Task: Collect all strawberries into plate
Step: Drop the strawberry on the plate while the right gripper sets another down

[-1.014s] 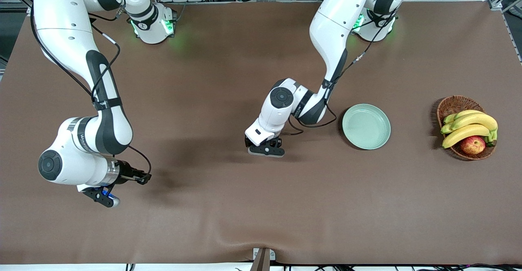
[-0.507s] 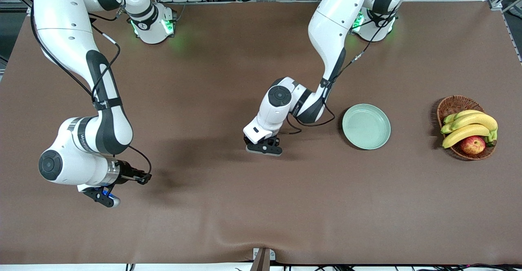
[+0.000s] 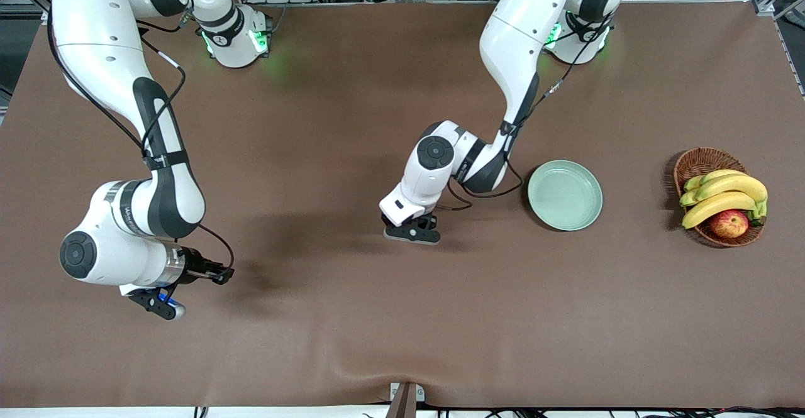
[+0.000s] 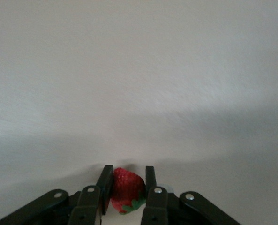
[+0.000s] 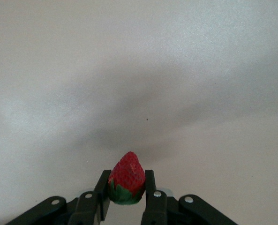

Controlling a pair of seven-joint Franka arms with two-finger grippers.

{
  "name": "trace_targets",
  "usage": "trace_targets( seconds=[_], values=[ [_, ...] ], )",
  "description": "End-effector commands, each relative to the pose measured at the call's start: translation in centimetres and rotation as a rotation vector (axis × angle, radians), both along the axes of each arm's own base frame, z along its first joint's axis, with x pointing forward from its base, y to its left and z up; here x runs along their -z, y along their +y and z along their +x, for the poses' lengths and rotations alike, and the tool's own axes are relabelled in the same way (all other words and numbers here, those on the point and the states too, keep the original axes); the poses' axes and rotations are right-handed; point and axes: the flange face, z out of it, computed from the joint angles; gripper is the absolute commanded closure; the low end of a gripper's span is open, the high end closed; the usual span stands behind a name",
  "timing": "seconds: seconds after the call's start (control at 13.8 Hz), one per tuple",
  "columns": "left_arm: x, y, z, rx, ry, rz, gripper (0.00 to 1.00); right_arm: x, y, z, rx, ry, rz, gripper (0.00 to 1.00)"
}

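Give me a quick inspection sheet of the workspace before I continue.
Surface: brown table cover, rippled at the edge nearest the front camera.
Job's things: plate empty; one strawberry in the left gripper, one strawberry in the right gripper; a third nothing seen.
Clutter: wicker basket with bananas and apple, toward the left arm's end.
Grippers: both shut on berries.
Cables: black cable looping off the left wrist.
Surroundings: metal framing along the table's edges.

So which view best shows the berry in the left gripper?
The left wrist view: the strawberry sits between the left gripper fingers. In the front view the gripper hides it. The right wrist view shows a different strawberry.
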Motion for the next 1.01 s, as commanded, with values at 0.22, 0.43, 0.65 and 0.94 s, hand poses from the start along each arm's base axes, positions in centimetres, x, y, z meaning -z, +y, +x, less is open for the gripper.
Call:
trace_targets(
  seconds=[0.22,0.43,0.65,0.94],
  values=[
    [-7.6,8.4,1.6,-0.021,0.069,0.117,1.00,-0.9,3.0,-0.3,0.025,0.012,0.027,0.93],
    [-9.1,12.8,0.2,-0.011,0.081,0.163,1.00,-1.7,7.9,-0.4,0.078,0.012,0.047,0.93],
    [-10.8,19.2,-0.7,-0.009,0.109,0.167,1.00,-2.5,15.2,-1.4,0.104,-0.022,0.052,0.93],
    [-10.3,23.4,-2.6,-0.017,0.156,0.186,1.00,-1.2,24.3,-3.2,0.125,-0.125,0.080,0.93]
  ],
)
